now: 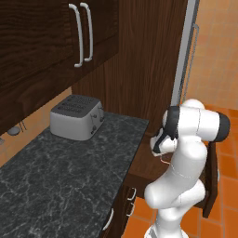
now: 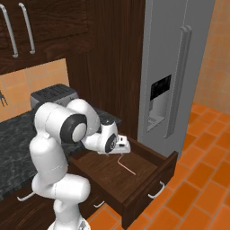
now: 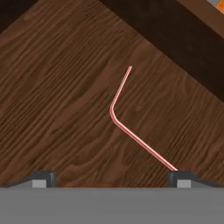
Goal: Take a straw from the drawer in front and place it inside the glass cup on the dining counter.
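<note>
While the drawer (image 2: 134, 179) stood pulled out at the lower centre of the right base view, the task remained at an early stage. At frame left in that view sat a toaster (image 2: 53, 95) on the black granite counter (image 2: 13, 134); moving right, the gripper (image 2: 120, 144) hovered over the drawer's interior, jaws spread wide and holding nothing. Just below it, the straw (image 2: 127, 166) lay flat on the drawer floor. In the hand view the straw (image 3: 131, 122), bent partway along, ran from centre toward the lower right fingertip (image 3: 183, 178). Judged done: drawer opened. Judged outstanding: grasping the straw, carrying it off, and placing it in the cup.
</note>
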